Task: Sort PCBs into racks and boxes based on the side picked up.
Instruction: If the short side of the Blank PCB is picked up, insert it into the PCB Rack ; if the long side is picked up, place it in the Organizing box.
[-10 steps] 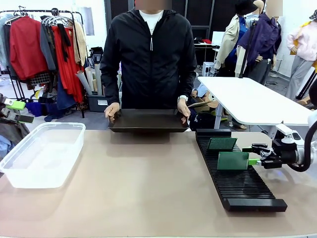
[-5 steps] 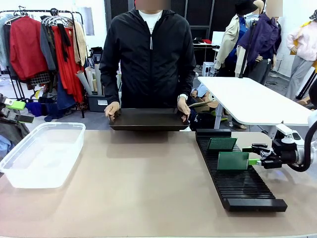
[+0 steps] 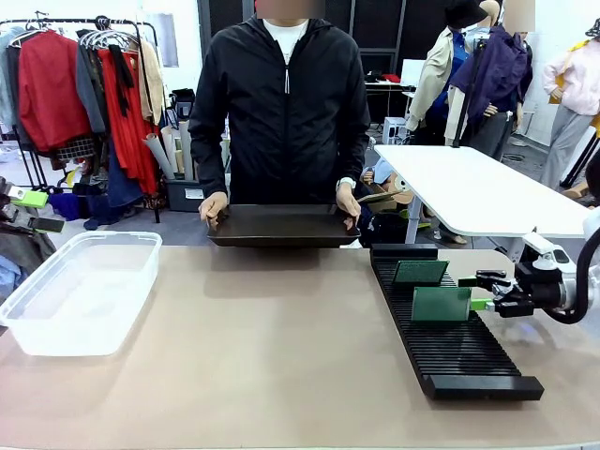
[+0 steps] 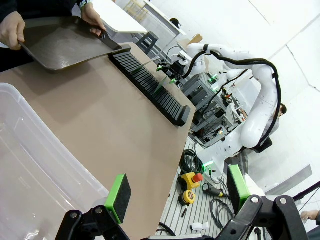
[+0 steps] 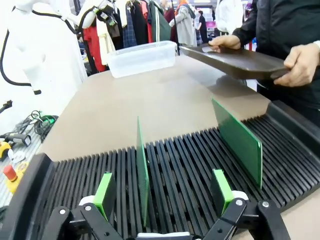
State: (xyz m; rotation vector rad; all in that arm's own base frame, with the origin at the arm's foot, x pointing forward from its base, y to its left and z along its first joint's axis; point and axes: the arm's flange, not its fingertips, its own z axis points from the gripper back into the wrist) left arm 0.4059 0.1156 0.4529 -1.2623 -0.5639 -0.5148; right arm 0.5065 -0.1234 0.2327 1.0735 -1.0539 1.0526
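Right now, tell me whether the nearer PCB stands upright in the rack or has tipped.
Upright: the nearer PCB stands on edge in a slot of the rack, between the open right gripper pads.

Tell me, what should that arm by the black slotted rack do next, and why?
Probably draw the right gripper straight back from the rack. Its fingers stand open on either side of the nearer PCB, which is upright in a slot with nothing gripping it. A second PCB stands slotted farther along, and the person holds out a dark tray.
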